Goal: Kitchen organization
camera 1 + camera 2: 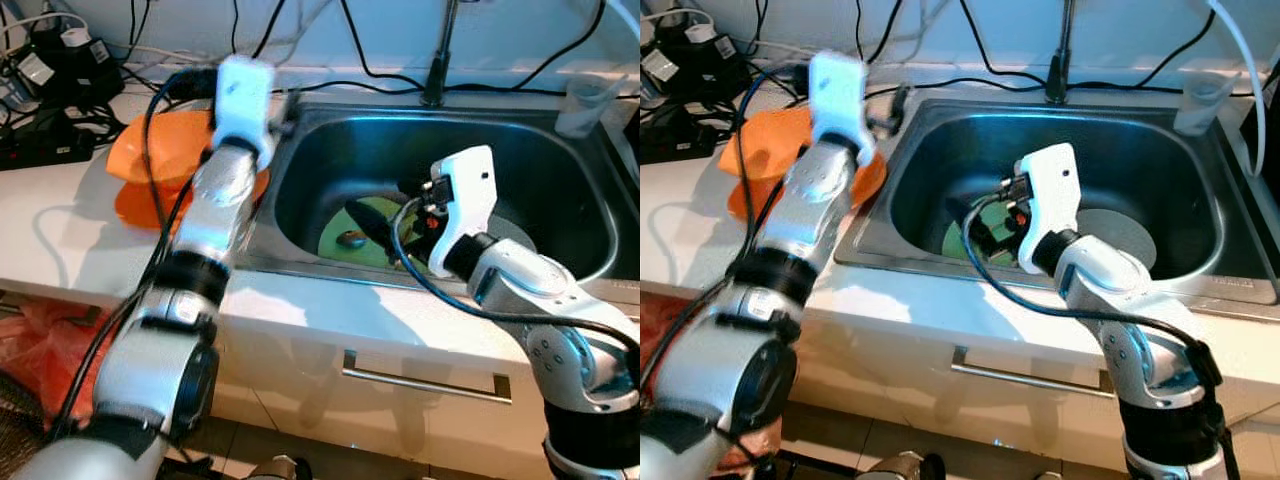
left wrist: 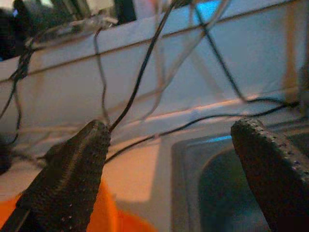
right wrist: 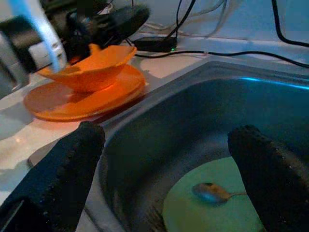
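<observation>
White countertop is carrying an orange bowl stacked on an orange plate; the left gripper is hovering open beside them. Held above the sink, the right gripper is gaping over a green plate bearing a spoon, likely for pickup.

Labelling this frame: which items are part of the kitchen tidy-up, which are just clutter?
Job:
green round plate in steel sink
small metal spoon on it
orange bowl on orange plate
right gripper, open, over sink

Clutter:
black cables
clear plastic cup
</observation>
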